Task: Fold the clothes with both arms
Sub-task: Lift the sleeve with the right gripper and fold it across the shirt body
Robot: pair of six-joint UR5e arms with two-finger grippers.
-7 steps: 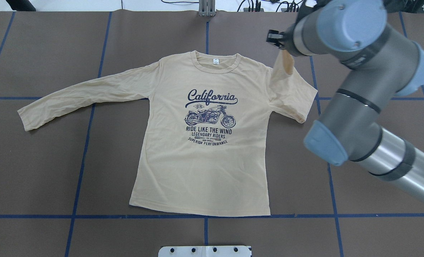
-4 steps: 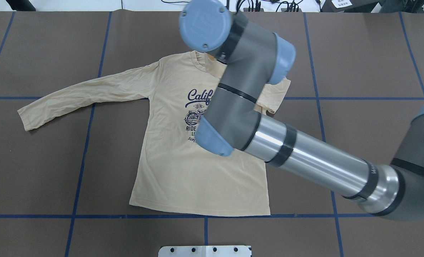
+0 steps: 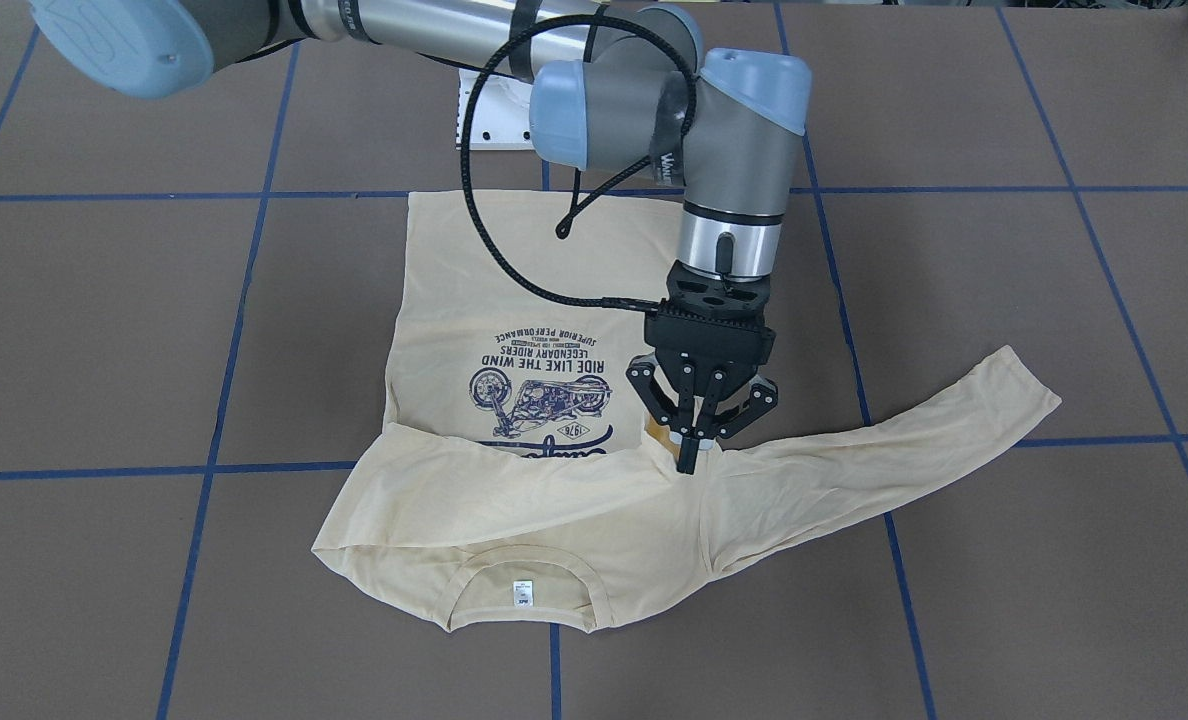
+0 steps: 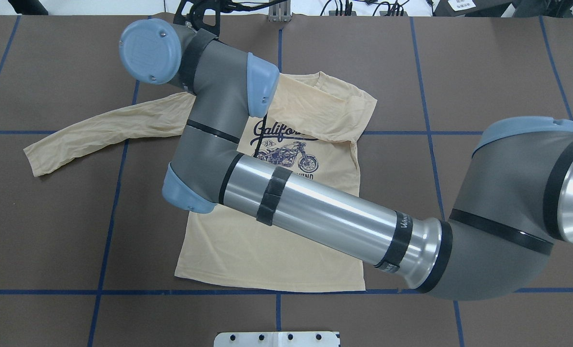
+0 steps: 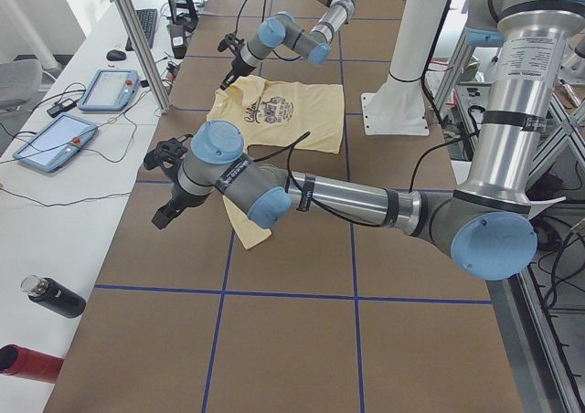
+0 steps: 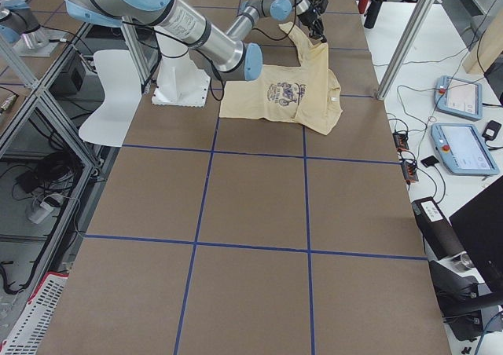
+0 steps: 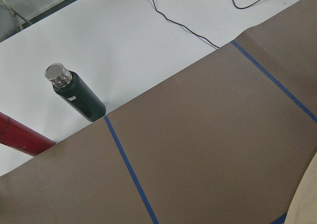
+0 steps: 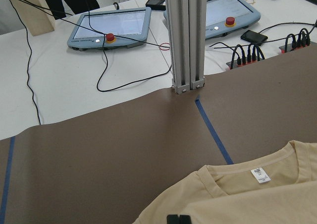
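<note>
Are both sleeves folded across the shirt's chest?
No; one sleeve lies stretched out flat on the table, beside the T-shirt.

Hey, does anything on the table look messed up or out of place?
Nothing damaged. One sleeve of the T-shirt lies wrinkled across the chest, covering the top of the print, its end pinched in the right gripper.

Soft cloth, shiny metal, dull paper
The shirt is thin, soft, matt cloth. The arm has a shiny smooth metal tube and smooth blue plastic caps. The table cover looks like dull brown paper.
</note>
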